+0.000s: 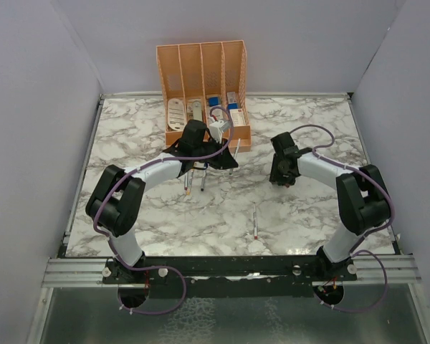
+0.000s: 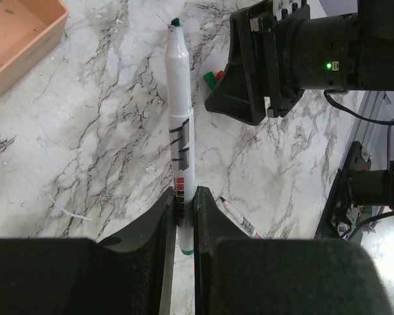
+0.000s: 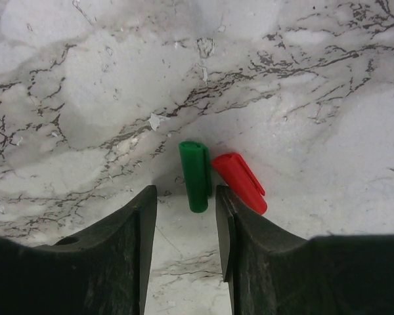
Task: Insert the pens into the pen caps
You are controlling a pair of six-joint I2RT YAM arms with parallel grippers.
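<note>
Left wrist centre: left fingers (image 2: 154, 226) clamp the probably light, stiff, slick pen (image 2: 181, 131) near its tail; right wrist centre: right fingers (image 3: 138, 230) stand open over the tiny green cap (image 3: 196, 176) on the desk (image 3: 85, 79), likely best pinched mid-length.

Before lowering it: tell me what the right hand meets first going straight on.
Probably the green cap, lying between the right hand's open fingers; the red cap lies beside it. Depth is unclear.

Marble table (image 1: 143, 215) holds orange organiser (image 1: 203, 68), a pen (image 1: 256, 222), green cap (image 3: 196, 176), red cap (image 3: 240, 182)
</note>
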